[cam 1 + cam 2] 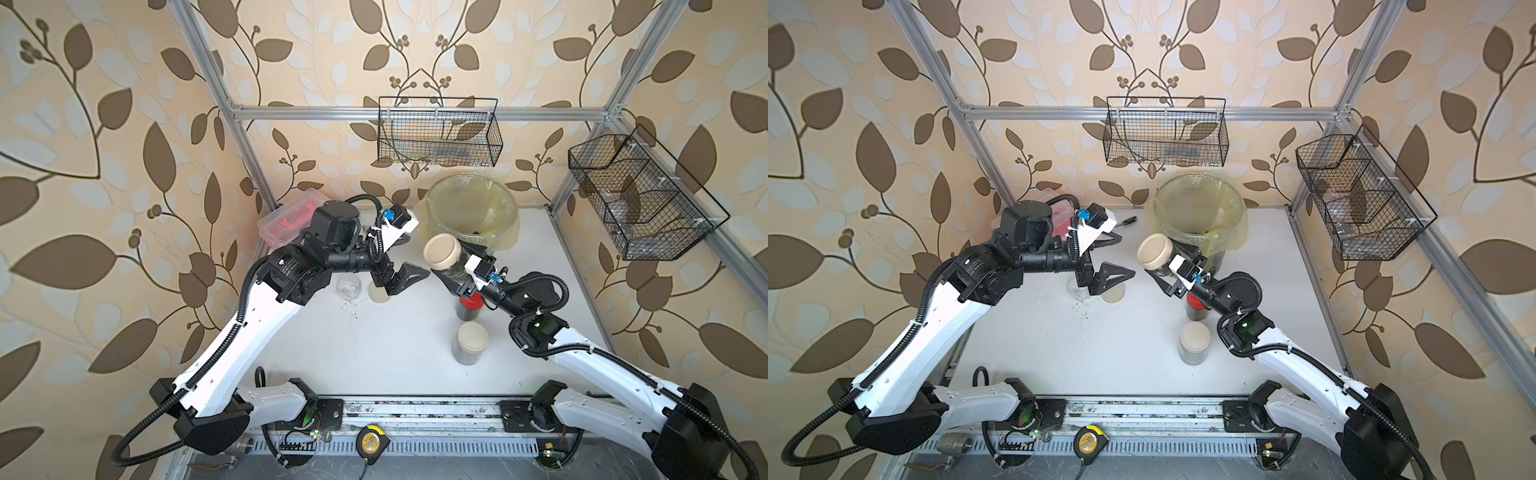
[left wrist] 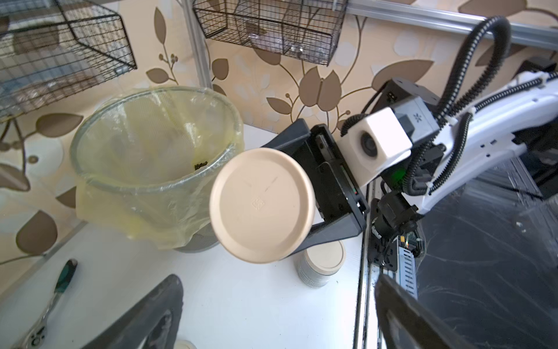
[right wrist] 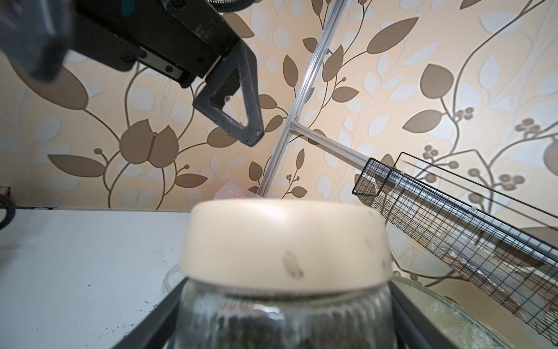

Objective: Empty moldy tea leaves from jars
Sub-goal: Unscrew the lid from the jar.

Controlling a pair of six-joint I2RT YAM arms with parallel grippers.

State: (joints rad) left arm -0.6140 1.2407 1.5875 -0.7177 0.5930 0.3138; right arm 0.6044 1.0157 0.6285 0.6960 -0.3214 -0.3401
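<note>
My right gripper (image 1: pixel 457 268) is shut on a clear jar (image 3: pixel 283 317) with dark tea leaves (image 3: pixel 271 327) inside. It holds the jar tilted in the air in front of the bin. The jar's beige lid (image 1: pixel 442 252) (image 2: pixel 262 205) is on and faces my left gripper (image 1: pixel 415 255). That gripper is open with nothing between its fingers (image 2: pixel 151 317), a short gap from the lid. On the table stand a red-lidded jar (image 1: pixel 469 305), a beige-lidded jar (image 1: pixel 471 338), and an open jar (image 1: pixel 348 286) with a loose beige lid (image 1: pixel 378 294) beside it.
A grey bin with a yellowish liner (image 1: pixel 432 208) stands at the back with a few leaf bits (image 2: pixel 200 165) inside. A pink toolbox (image 1: pixel 286 220) sits back left and a ratchet wrench (image 2: pixel 54 296) lies near it. Dark specks (image 1: pixel 353 307) dot the table. Wire baskets (image 1: pixel 440 133) hang on the walls.
</note>
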